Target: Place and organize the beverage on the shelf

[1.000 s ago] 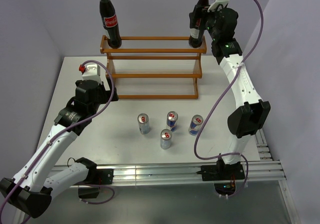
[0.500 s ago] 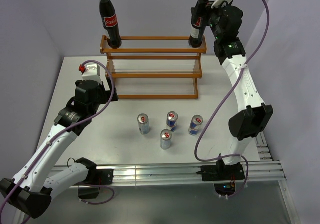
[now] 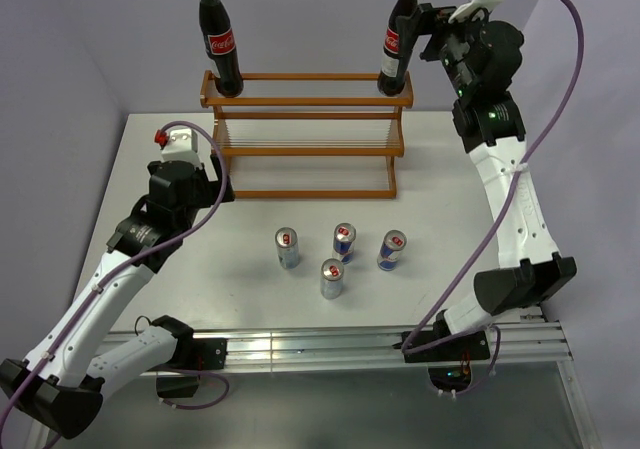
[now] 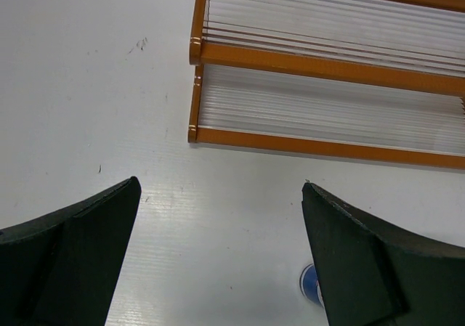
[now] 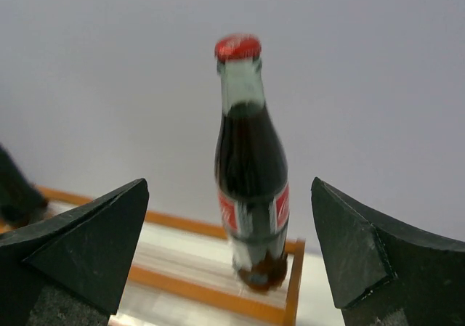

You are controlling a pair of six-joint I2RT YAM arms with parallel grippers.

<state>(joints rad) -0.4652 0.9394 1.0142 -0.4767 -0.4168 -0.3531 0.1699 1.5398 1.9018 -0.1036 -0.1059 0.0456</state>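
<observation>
The shelf [image 3: 300,134] stands at the back of the table. Two cola bottles stand upright on its top tier, one at the left end [image 3: 220,44] and one at the right end [image 3: 397,44]. My right gripper [image 3: 428,37] is open, just right of the right bottle and apart from it. In the right wrist view that bottle [image 5: 251,166] stands beyond the open gripper [image 5: 229,261]. Several blue-and-silver cans [image 3: 344,241] stand in front of the shelf. My left gripper [image 3: 222,189] is open and empty over the table, left of the shelf's lower tiers [image 4: 327,64].
The other bottle's dark base [image 5: 14,195] shows at the left edge of the right wrist view. A sliver of a can [image 4: 311,284] shows beside my left gripper's right finger [image 4: 363,261]. Purple walls close in the back and sides.
My right gripper has drawn back to the right, away from the right bottle, which stays standing on the top tier. The left arm has not moved.
</observation>
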